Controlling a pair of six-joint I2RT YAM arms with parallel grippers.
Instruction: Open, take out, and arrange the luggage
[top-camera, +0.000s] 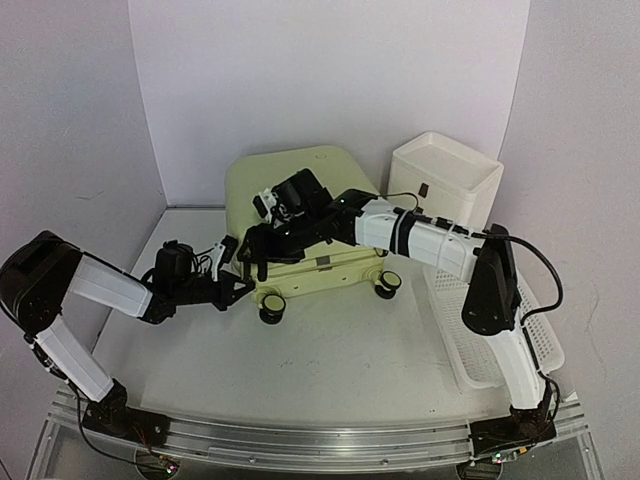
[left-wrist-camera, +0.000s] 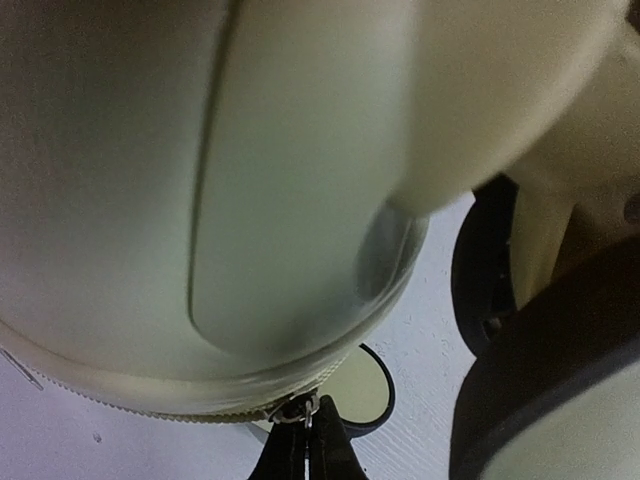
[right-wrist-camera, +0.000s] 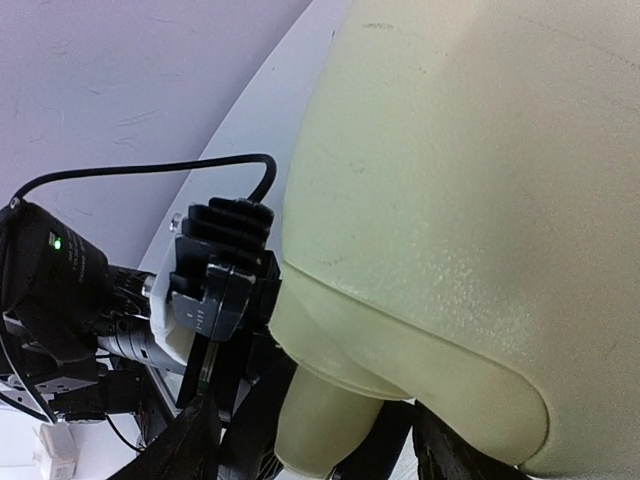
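Observation:
The pale yellow-green luggage (top-camera: 300, 185) lies at the back centre of the table, its black caster wheels (top-camera: 271, 308) facing the front. My left gripper (top-camera: 238, 286) is at its front left corner. In the left wrist view my left gripper (left-wrist-camera: 307, 445) is shut on the metal zipper pull (left-wrist-camera: 300, 408) at the shell's seam. My right gripper (top-camera: 255, 248) reaches across the luggage to the same corner. In the right wrist view my right gripper (right-wrist-camera: 320, 455) is open, with its fingers wide apart on either side of the shell's corner bulge (right-wrist-camera: 330, 420).
A white box (top-camera: 445, 185) stands at the back right. A white mesh basket (top-camera: 505, 330) lies along the right edge. The right arm's forearm (top-camera: 430, 238) spans over the luggage. The left wrist's camera and cable (right-wrist-camera: 50, 270) sit close to my right gripper.

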